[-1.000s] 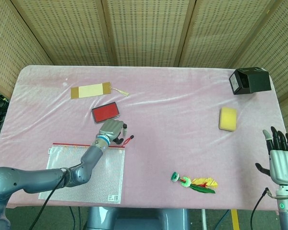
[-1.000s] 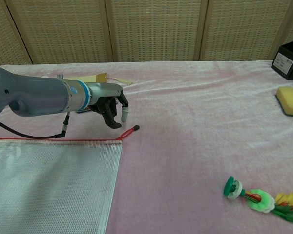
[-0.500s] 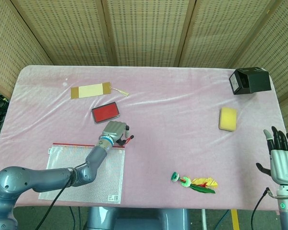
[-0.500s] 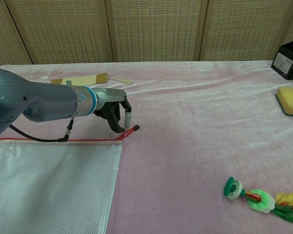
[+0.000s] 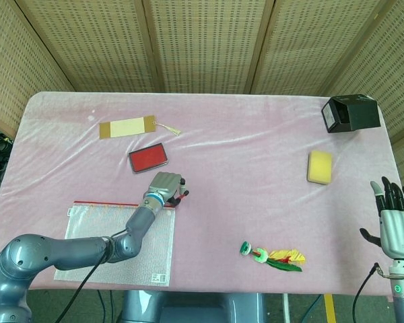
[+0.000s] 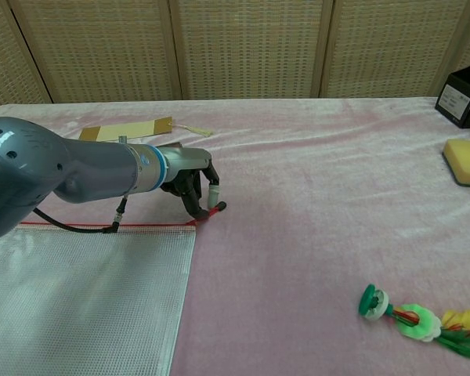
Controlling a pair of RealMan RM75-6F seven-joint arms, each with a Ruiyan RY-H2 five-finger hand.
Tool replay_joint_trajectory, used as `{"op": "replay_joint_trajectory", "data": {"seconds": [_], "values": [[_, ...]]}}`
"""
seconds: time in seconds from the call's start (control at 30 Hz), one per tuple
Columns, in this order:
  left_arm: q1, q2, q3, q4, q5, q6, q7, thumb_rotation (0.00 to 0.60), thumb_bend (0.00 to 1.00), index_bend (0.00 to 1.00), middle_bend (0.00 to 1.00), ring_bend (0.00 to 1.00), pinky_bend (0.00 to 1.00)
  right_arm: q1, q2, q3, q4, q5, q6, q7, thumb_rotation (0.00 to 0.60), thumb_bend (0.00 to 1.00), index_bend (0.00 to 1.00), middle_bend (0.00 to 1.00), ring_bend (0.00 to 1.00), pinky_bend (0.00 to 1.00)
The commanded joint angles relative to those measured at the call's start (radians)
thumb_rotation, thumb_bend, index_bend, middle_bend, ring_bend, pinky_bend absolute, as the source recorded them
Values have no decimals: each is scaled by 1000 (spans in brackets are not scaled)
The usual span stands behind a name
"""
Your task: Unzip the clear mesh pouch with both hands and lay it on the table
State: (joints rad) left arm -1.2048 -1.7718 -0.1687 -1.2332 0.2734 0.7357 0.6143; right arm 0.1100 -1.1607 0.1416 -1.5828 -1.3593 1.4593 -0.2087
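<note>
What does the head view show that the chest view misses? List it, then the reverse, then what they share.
Only the head view shows the right hand, open and raised at the table's right edge, the red case, and the pouch's white label. Only the chest view shows the left hand's fingertips down at the red zipper pull. Both show the left hand, mesh pouch, bookmark, yellow sponge, black box and feathered toy.

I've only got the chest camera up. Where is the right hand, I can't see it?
Observer: The right hand is by the near right corner of the table, fingers spread, holding nothing.
Operator: Is anything hidden behind the left arm?
Observer: A red case lies flat just beyond the left hand, apart from it.
Operator: Is the whole pouch on the table?
Observer: Yes, the pouch lies flat, its near edge close to the front edge.
</note>
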Motion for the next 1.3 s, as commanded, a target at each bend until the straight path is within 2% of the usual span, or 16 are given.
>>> {"op": "replay_joint_trajectory", "data": {"seconds": [0.03,0.63,0.83,1.07,1.2,1.3], "values": [[-2,0,1,-4,-2,5,3,600,389,507,923,889,1000,-1,0,-1,1,-1,1,2,600,0,0,0,0,0],[-12,-20,13,10,-39,16,30,600,400,526,922,889,1000,0,4,-3,0,0,-2,13,600,0,0,0,0,0],[-13,-19,9,10,-43,18,33,600,490,559,923,889,1000,1,4,-4,-1,-1,-1,15,600,0,0,0,0,0],[-13,-17,9,5,-55,15,39,600,521,587,923,889,1000,0,5,-5,-1,-2,0,17,600,0,0,0,0,0],[-12,-14,5,-2,-47,17,34,600,527,654,923,889,1000,0,5,-5,-2,-2,0,18,600,0,0,0,0,0],[-3,8,-9,-33,-21,28,14,600,528,741,923,889,1000,1,6,-4,-3,-1,-1,20,600,0,0,0,0,0]]}}
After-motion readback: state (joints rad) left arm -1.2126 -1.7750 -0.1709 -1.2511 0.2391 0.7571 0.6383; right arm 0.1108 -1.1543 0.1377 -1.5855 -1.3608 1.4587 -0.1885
